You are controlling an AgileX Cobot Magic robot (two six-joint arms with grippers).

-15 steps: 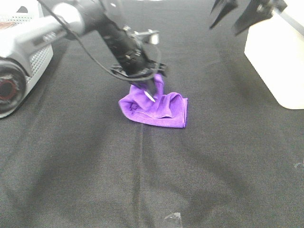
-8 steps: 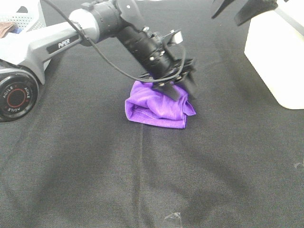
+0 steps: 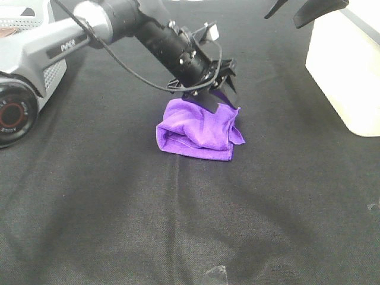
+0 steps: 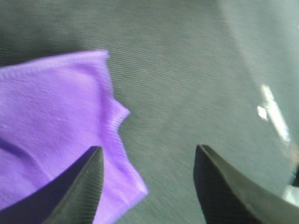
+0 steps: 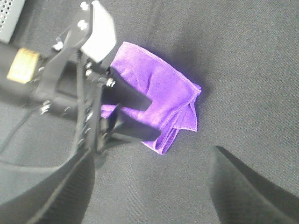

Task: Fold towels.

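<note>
A black cloth-covered counter (image 3: 285, 208) is filling the view, with the left arm (image 3: 119, 18) reaching across it from the left and a white box (image 3: 347, 65) sitting at the right edge. The purple towel (image 3: 199, 127) is lying near the counter's middle, folded into a loose bundle. The left jaws are hanging just over the towel's far edge, standing wide and gripping nothing. The right jaws are hovering near the box, well apart from the towel, also wide and gripping nothing.

Fuzzy purple towel (image 3: 199, 127), matt woven tablecloth (image 3: 107, 225)
</note>
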